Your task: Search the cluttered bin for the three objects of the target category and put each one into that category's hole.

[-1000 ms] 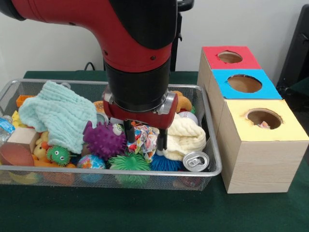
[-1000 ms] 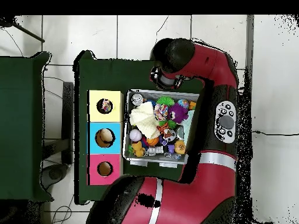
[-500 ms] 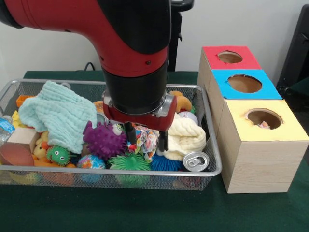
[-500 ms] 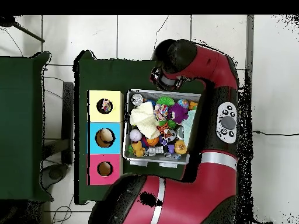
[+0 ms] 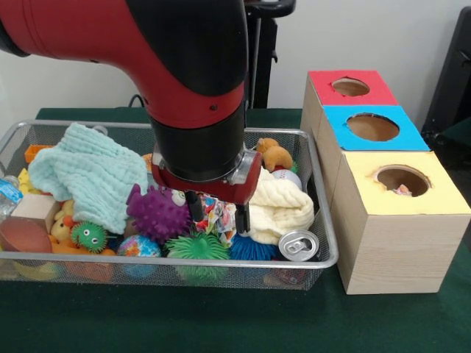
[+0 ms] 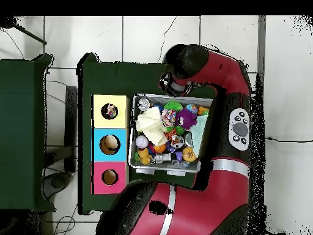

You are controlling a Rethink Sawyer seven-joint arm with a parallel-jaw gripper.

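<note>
The arm is bent down over the wire basket (image 5: pixel 324 243), and its gripper (image 5: pixel 218 212) is lowered, fingers parted, over the basket's front edge, short of a patterned cloth scrap (image 5: pixel 218 211). Nothing is seen to be gripped. Beside the scrap one purple spiky ball (image 5: pixel 158 213) is found. Two towels are counted in the basket, and three coloured holes on the box (image 5: pixel 397 243) beside it.

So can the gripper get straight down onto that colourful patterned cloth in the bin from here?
No, it must first move over the cloth. The gripper hangs open, its fingers short of the patterned cloth, nothing lying over it. The purple spiky ball and cream cloth crowd the sides.
</note>
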